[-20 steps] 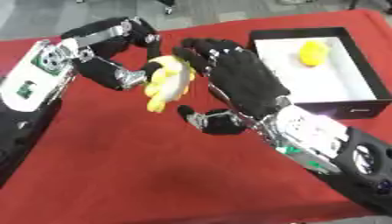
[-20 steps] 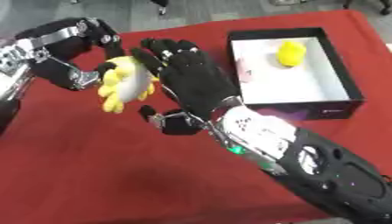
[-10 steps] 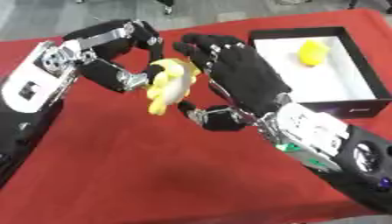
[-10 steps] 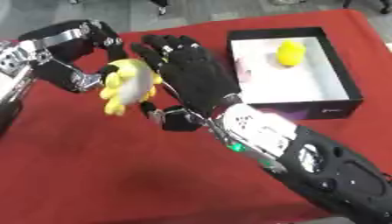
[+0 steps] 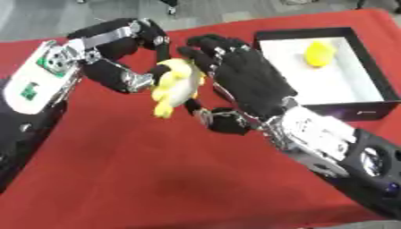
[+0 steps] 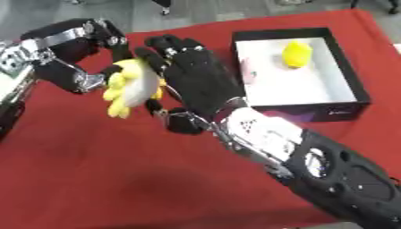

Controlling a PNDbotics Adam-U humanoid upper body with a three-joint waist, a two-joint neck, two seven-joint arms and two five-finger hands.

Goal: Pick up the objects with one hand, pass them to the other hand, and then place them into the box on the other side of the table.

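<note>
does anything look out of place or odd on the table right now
Nothing stands out. The yellow object is held above the red table between the left hand and the open right hand, mid hand-over. Another yellow item lies inside the box, which sits square and looks undamaged.

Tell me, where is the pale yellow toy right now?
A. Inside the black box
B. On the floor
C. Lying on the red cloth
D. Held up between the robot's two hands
D: the pale yellow toy is off the red cloth, gripped by the left hand with the right hand spread open against it; the black box holds a different yellow object.
</note>
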